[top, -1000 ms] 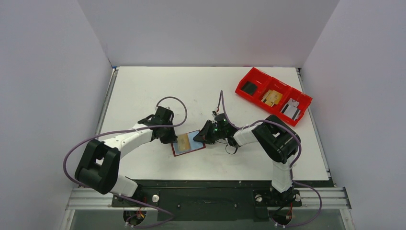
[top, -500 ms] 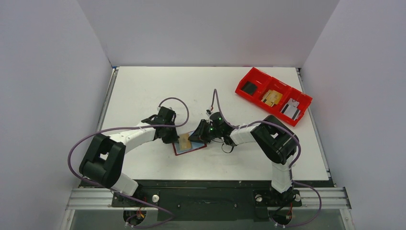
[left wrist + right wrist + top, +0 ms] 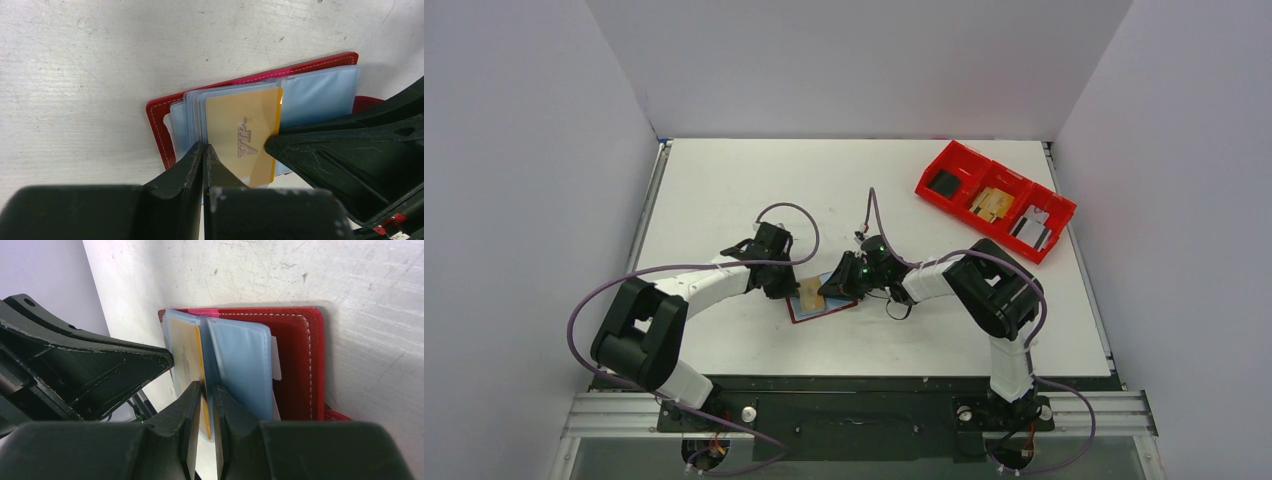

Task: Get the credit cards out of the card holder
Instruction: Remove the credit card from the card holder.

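Observation:
The dark red card holder lies open on the table between both arms. Its pale blue sleeves fan out. A yellow credit card marked VIP lies among them. My left gripper is shut, its tips against the sleeves' near edge; whether a sleeve is pinched I cannot tell. My right gripper is closed to a narrow gap with the yellow card's edge and its sleeve between the fingertips. One right finger touches the card's long edge in the left wrist view.
A bright red three-compartment bin with small flat items stands at the back right. White walls enclose the table on three sides. Purple cables loop above both wrists. The left gripper's black body fills the left of the right wrist view.
My right gripper has moved slightly left over the open card holder and now has the yellow card's edge between its tips. The left gripper has stayed closed. The holder shifted slightly.

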Controlling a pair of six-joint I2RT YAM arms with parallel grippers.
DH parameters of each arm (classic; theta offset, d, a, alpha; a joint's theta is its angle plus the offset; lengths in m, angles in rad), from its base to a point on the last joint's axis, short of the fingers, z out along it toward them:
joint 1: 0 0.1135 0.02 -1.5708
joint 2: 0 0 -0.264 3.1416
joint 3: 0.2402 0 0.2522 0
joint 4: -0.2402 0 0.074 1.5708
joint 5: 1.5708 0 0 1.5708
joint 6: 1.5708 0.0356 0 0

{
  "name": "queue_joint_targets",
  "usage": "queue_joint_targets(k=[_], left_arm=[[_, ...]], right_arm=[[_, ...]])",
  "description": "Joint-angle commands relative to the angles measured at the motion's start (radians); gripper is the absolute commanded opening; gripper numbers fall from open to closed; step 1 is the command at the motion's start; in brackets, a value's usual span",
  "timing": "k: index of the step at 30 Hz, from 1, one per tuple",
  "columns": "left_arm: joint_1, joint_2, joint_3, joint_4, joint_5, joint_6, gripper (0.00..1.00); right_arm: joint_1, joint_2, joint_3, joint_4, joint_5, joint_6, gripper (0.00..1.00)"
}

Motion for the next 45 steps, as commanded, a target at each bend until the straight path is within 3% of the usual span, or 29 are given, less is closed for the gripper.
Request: queue_joint_targets(k=[1, 6, 32, 45], left_arm=[[-0.008, 0.039, -0.009, -0.01, -0.014, 0.002, 0.0], [-0.008, 0.042, -0.008, -0.013, -0.026, 0.0, 0.0], [0.009, 0.079, -0.009, -0.052, -0.06, 0.005, 0.0], [0.01, 0.084, -0.01, -0.062, -0.075, 0.007, 0.0]], right_arm=[[0.007, 0.006, 0.013, 0.038, 0.005, -0.008, 0.1], [0.005, -0.004, 0.009, 0.05, 0.005, 0.0, 0.0], [-0.053, -0.039, -0.1, 0.194, 0.006, 0.056, 0.0], [-0.068, -0.055, -0.119, 0.171, 0.026, 0.049, 0.0]])
